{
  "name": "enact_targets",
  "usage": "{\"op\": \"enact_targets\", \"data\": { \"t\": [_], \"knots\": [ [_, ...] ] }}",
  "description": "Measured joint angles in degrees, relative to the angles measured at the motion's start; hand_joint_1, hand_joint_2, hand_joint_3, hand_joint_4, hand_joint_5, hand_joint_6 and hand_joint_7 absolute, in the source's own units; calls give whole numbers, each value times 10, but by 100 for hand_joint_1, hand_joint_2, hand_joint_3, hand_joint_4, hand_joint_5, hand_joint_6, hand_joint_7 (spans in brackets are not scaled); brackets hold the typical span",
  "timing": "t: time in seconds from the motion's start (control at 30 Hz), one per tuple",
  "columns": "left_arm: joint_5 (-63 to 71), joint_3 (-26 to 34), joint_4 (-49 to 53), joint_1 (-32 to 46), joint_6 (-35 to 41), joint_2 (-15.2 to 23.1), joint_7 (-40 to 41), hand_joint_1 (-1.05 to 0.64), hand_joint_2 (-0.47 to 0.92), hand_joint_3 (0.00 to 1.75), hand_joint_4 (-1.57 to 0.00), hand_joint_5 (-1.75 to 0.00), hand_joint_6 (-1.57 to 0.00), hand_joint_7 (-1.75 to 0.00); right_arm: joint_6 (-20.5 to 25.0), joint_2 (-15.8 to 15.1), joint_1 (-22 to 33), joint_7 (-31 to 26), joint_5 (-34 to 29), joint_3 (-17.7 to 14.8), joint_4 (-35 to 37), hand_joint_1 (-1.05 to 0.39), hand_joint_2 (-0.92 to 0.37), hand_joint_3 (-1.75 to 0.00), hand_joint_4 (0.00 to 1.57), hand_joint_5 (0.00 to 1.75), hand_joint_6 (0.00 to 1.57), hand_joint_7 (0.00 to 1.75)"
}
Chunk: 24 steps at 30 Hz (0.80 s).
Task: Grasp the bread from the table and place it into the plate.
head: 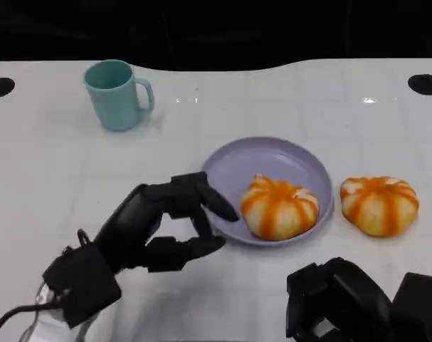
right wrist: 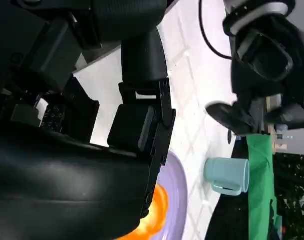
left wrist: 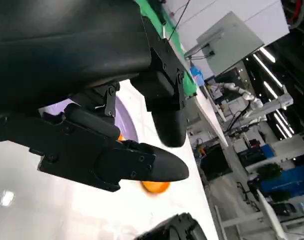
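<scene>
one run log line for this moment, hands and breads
left robot hand: open beside plate | right robot hand: empty, low | bread in plate | second bread on table

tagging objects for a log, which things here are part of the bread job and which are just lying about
Part of the job:
bread on the table
bread in the plate
purple plate
left hand
right hand

Just lying about:
teal mug
</scene>
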Motion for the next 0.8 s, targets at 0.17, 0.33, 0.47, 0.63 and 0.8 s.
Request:
{"op": "enact_targets", "data": {
  "t": [0.17,0.33,0.47,0.63,0.8],
  "knots": [
    [-67,16,-27,33,42,-1,-72,-73,92,29,-83,-175,-64,-171,1,-2,2,4,2,1,-2,-105,-15,-115,152,128,157,93],
    [-150,36,-56,63,117,-10,-137,-78,92,25,-89,-175,-71,-174,2,-2,3,9,6,1,-2,-105,-13,-115,153,127,157,93],
    [-177,49,-67,83,159,-12,-171,-78,92,22,-91,-175,-74,-175,9,-2,3,10,9,0,-2,-105,-10,-119,154,126,157,93],
    [-182,65,-88,108,184,-17,-187,-78,92,20,-95,-175,-79,-175,17,-2,3,10,10,1,-5,-105,-10,-122,154,126,157,94],
    [-182,71,-110,134,221,-26,-187,-74,92,19,-96,-175,-80,-175,12,-2,3,10,9,0,-5,-105,-10,-122,153,126,157,95]
  ]
}}
